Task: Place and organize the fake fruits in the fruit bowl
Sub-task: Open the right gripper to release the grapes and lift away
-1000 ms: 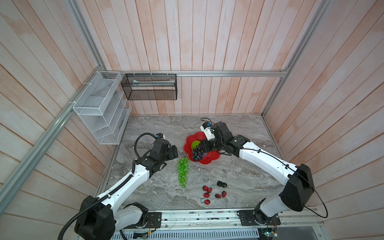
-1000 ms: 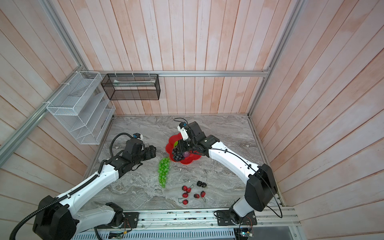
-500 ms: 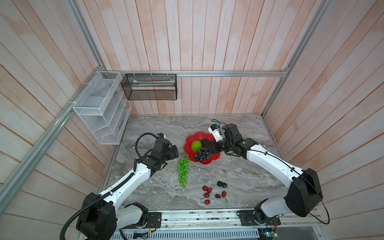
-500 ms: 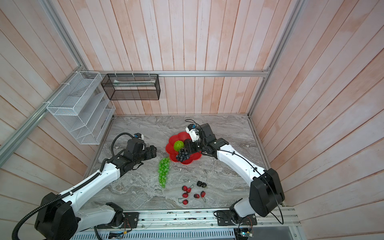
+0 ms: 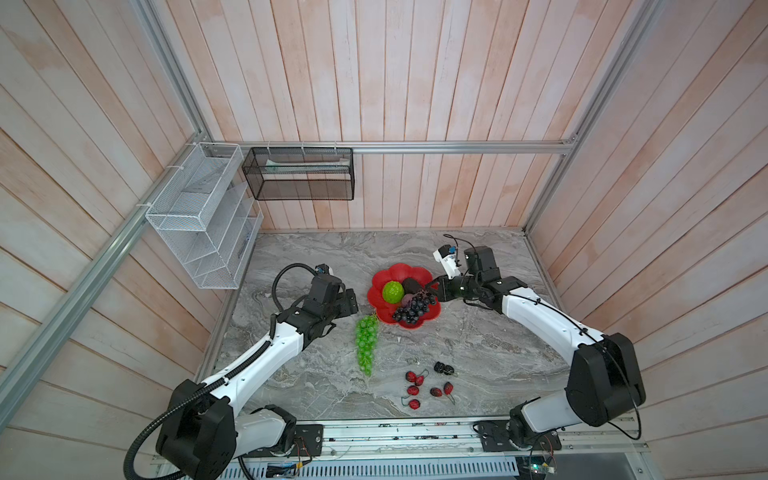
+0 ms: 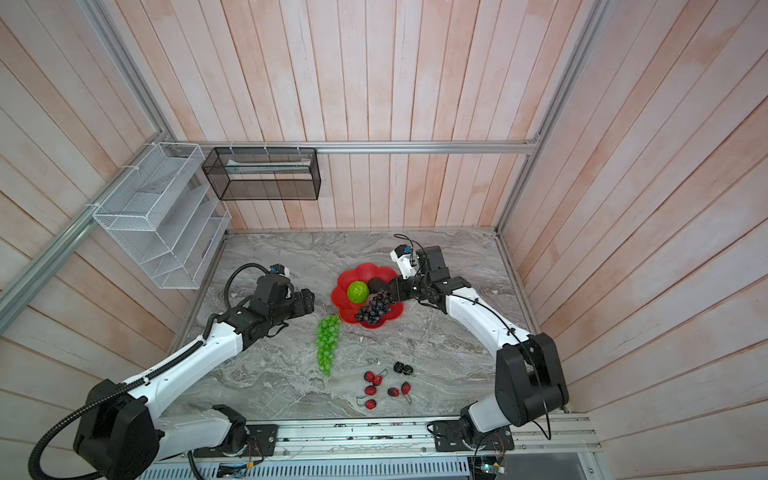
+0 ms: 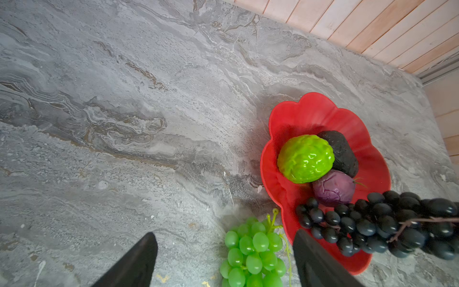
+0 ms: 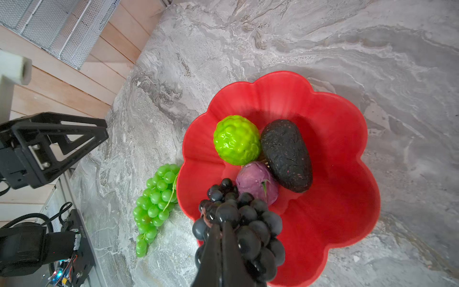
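Pulled back to the fruit bowl (image 5: 400,267) rim, right end effector (image 5: 433,288) is clamped on one dark grape bunch (image 5: 409,309); left end effector (image 7: 224,236) is spread apart. Six red berries (image 5: 412,390) are counted.

Both arms are rocking white shells and chunky black joints. Left arm (image 5: 266,353) is trailing a ribbed black hose (image 5: 156,419), and right gripper (image 8: 222,223) is sporting pointy black fingers (image 8: 213,256).

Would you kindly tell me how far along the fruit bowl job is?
Done: lime-green ball, avocado-like oval and purple ball lie in the red fruit bowl. In hand: right gripper shut on the dark grape bunch over the bowl. Remaining: green grape bunch, red berries, black berries on the table.
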Motion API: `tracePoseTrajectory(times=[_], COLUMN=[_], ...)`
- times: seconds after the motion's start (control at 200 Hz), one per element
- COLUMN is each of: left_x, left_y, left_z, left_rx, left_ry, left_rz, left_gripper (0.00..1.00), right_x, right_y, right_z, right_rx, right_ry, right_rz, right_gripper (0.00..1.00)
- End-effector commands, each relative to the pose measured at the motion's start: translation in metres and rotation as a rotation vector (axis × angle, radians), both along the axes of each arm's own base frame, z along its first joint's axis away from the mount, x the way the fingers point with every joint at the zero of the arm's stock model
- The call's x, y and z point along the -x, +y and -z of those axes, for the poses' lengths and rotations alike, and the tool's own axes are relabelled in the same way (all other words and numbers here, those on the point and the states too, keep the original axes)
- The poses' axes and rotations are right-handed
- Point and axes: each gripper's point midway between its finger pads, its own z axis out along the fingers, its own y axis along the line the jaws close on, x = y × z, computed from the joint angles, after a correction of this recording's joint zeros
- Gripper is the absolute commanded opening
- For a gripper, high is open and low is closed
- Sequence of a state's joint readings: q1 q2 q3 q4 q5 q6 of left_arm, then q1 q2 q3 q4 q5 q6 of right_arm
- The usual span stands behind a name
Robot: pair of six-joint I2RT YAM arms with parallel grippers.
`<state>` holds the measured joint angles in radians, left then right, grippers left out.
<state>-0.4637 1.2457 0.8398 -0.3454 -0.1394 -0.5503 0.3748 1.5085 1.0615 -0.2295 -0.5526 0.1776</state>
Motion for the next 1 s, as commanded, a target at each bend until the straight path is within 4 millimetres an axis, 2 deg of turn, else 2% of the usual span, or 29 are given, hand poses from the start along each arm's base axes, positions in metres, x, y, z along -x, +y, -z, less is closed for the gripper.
tracePoseTrajectory(times=[0.0,0.255,0.675,0.995], left_x=[-0.006,-0.005,-0.004,0.002], left_y=[0.003,0.002,-0.002,-0.008], left_z=[-0.009,-0.009,-0.002,0.002], left_rx=[-0.006,-0.009,-0.002,0.014], left_ry=[-0.019,-0.011,0.012,0.034], left_rz=[-0.017,-0.01,0.013,0.052], left_gripper=[0.88,0.88,0.88,0.86], right_x=[-0.002,-0.02,-0.046,-0.062], right_y=[0.006,0.003,-0.015,-0.014], right_z=[0.012,0.026,0.047,0.058], right_rx=[-0.026,-0.01,-0.011,-0.002], right_ry=[-0.007,-0.018,0.005,0.002], right_rz=[-0.068,-0.067,-0.047,-0.04], right_gripper=[0.0,0.0,0.0,0.0])
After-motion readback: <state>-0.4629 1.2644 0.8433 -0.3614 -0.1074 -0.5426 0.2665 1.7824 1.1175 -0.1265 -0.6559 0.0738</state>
